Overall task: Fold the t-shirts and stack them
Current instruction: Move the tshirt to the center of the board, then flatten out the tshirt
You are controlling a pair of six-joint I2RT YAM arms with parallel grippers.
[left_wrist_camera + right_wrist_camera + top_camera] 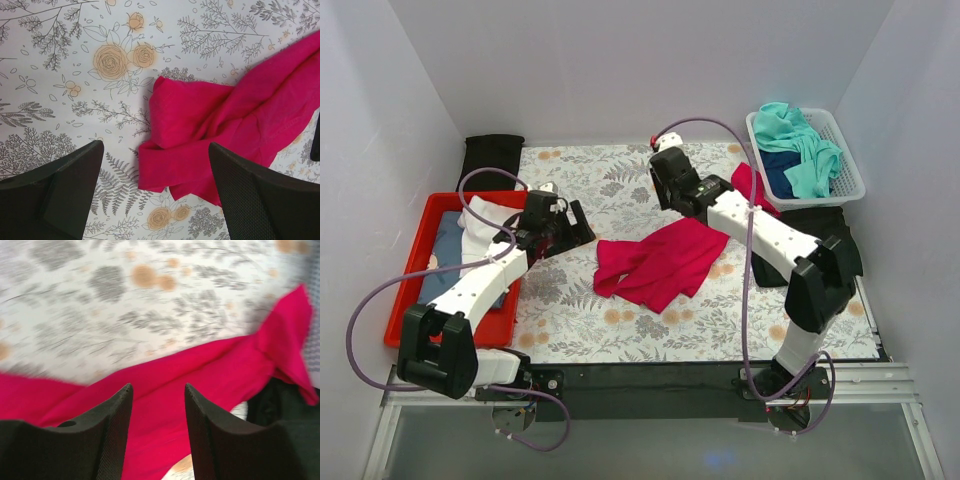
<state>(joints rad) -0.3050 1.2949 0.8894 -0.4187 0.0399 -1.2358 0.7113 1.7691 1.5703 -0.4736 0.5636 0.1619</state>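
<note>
A crimson-red t-shirt (658,262) lies crumpled on the flower-patterned table cover (610,180), one part trailing back right under the right arm. My left gripper (582,228) hovers just left of it, open; in the left wrist view the fingers (65,195) straddle the shirt's bunched edge (200,125) without touching it. My right gripper (668,190) is over the shirt's far part. In the blurred right wrist view it (158,387) is closing, half open, above the red cloth (210,370), gripping nothing. Teal and navy t-shirts (798,150) fill a basket.
The white basket (850,160) stands at the back right. A red tray (415,290) holding folded white and blue cloth sits at the left. Black cloth lies at the back left (492,158) and beside the right arm (817,218).
</note>
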